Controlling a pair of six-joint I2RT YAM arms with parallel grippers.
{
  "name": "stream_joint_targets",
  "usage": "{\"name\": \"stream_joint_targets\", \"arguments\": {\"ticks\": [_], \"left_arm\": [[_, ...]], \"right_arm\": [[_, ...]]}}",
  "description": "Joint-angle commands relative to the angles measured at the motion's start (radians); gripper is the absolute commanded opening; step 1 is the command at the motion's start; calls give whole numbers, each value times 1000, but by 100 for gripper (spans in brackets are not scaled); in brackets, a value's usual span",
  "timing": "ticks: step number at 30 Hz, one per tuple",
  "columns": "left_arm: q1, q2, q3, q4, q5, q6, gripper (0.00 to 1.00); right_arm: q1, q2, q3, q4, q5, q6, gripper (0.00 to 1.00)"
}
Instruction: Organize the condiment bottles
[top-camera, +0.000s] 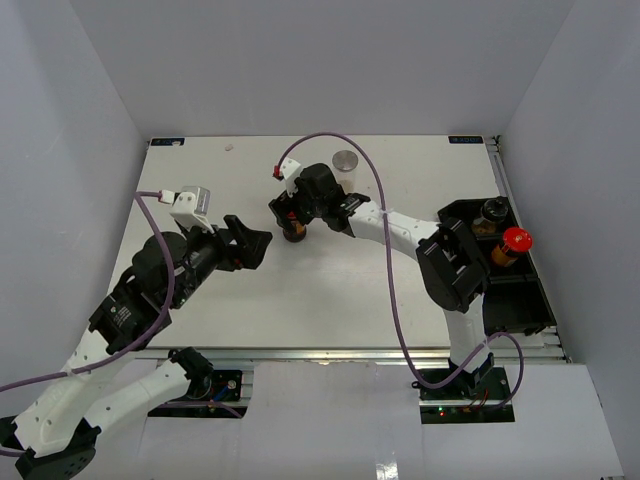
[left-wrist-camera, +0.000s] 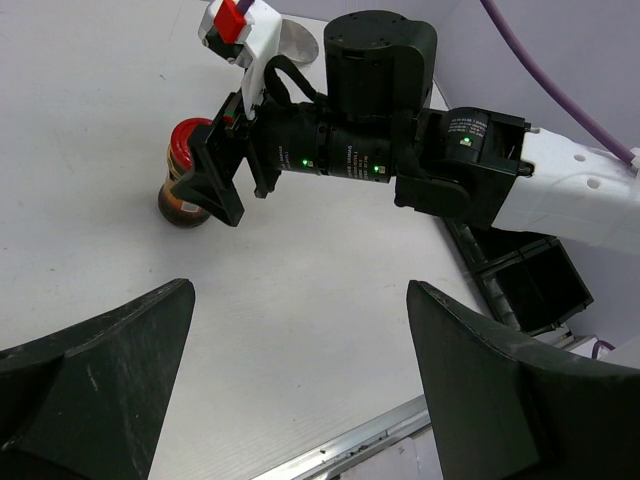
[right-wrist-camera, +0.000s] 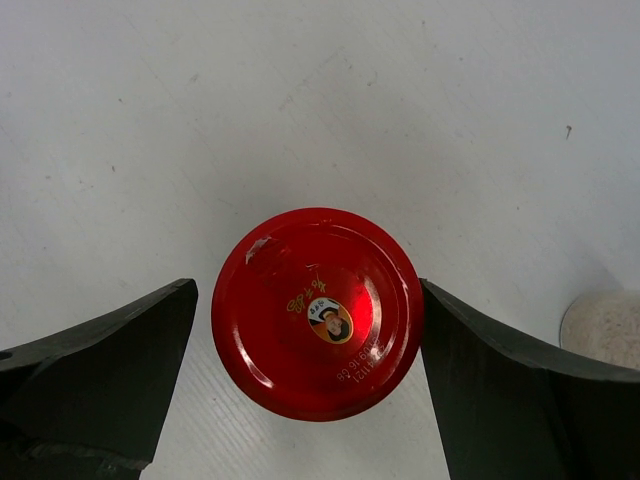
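A red-capped bottle (top-camera: 294, 235) with amber-brown contents stands upright mid-table. My right gripper (top-camera: 291, 224) is open and straddles it from above. In the right wrist view its red cap (right-wrist-camera: 316, 312) sits between the fingers, the right finger (right-wrist-camera: 500, 390) touching the cap's edge and the left one just clear. The left wrist view shows the same bottle (left-wrist-camera: 183, 186). A clear bottle with a silver-grey lid (top-camera: 345, 162) stands behind it. A second red-capped bottle (top-camera: 513, 241) and a black-capped bottle (top-camera: 492, 210) stand in the black tray (top-camera: 530, 300). My left gripper (top-camera: 258, 245) is open and empty (left-wrist-camera: 300, 290).
The black tray lies along the table's right edge, its near compartments also in the left wrist view (left-wrist-camera: 530, 285). The right arm (top-camera: 400, 225) stretches across the table's middle. White walls enclose the table on three sides.
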Motion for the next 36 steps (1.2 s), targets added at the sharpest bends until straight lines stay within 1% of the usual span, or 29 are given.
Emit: {"name": "stream_joint_targets", "arguments": {"ticks": [1,2,3,7,8,10,14,15,17,19,23,25,26,28,30,32,34,36], "left_arm": [[4,12,5,22,5,12,98],[4,12,4,23,6,12,98],[4,12,4,25,7,12,98],[4,14,2,29,8,11,98],[4,12,4,27,7,11,98],[4,13,6,26,7,11,98],[4,20,10,22,7,11,98],[4,24,11,22,8,11,98],[4,31,15,27,11,11,98],[4,38,16,30,10,12,98],[4,53,16,43,28,8,98],[4,57,11,52,39,5,98],[4,57,10,56,40,3,98],[4,57,6,65,47,4,98],[4,59,1,68,48,7,98],[4,68,2,69,54,8,98],[4,74,0,74,65,6,98],[4,77,-5,85,87,-1,98]], "right_arm": [[7,22,-5,56,39,-17,99],[7,22,-8,64,43,-19,100],[7,22,-12,72,45,-19,98],[7,25,-30,128,45,-22,78],[7,26,-38,140,73,-25,70],[8,15,-56,167,86,-34,60],[7,-22,-105,224,112,-36,35],[7,-38,-114,224,120,-32,24],[7,-75,-139,223,173,-17,8],[7,-120,-179,232,202,-8,8],[6,-315,-298,215,332,0,8],[-2,-396,-369,184,390,11,8],[-7,-462,-394,168,405,30,8],[-23,-525,-456,127,430,43,8],[-33,-617,-501,96,485,73,8],[-58,-726,-585,38,537,101,8],[-89,-806,-641,-11,596,163,8],[-119,-931,-743,-18,632,183,8]]}}
